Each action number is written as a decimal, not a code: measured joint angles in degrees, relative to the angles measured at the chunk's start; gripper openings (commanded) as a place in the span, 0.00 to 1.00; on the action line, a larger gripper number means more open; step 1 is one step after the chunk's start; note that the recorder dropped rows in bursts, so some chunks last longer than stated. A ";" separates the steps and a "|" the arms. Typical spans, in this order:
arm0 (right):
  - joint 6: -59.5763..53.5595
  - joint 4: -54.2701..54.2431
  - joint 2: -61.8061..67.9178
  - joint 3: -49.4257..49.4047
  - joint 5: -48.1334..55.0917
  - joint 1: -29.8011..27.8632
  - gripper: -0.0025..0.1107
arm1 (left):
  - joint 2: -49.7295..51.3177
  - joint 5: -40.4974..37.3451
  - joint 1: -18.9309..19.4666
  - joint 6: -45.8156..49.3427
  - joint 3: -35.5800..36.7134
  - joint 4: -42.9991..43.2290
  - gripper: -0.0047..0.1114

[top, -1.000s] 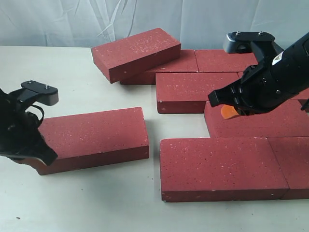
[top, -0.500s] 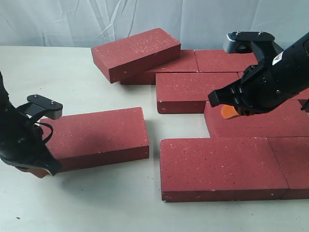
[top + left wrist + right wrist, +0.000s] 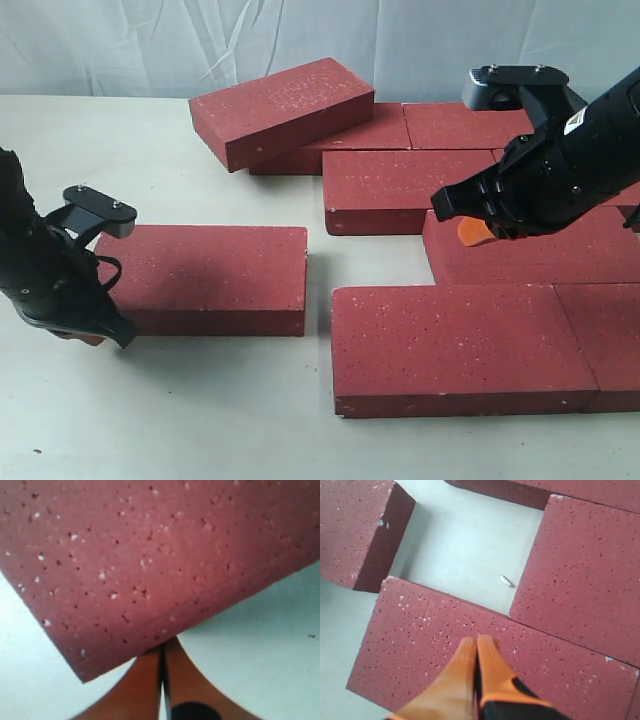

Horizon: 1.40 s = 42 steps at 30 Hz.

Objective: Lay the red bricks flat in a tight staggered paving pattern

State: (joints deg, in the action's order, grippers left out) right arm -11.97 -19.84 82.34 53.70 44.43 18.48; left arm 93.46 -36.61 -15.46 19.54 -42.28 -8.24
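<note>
- The loose brick [image 3: 205, 275] has swung from skewed to square with the paved bricks [image 3: 460, 345]. It lies flat on the table [image 3: 200, 430] at their 9 o'clock, with a gap still to close.
- Left gripper [image 3: 80, 335], its fingers [image 3: 145, 685] pressed together and empty, nudges the brick's 8 o'clock corner.
- Right gripper [image 3: 473, 232], also closed on nothing, hovers over the paving.
</note>
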 measured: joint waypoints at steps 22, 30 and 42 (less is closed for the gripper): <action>0.00 0.00 0.00 0.00 0.00 0.00 0.02 | 0.38 5.30 0.00 10.54 0.00 -16.24 0.04; 0.00 0.00 0.00 0.00 0.00 0.00 0.02 | 0.38 7.07 0.00 10.70 0.00 -18.60 0.04; 0.00 0.12 0.00 0.00 0.00 0.00 0.02 | 0.38 6.18 -3.74 19.63 0.08 -32.46 0.04</action>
State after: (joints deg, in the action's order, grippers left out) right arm -11.97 -19.72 82.34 53.70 44.43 18.48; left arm 93.84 -30.43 -19.20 39.18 -42.20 -40.70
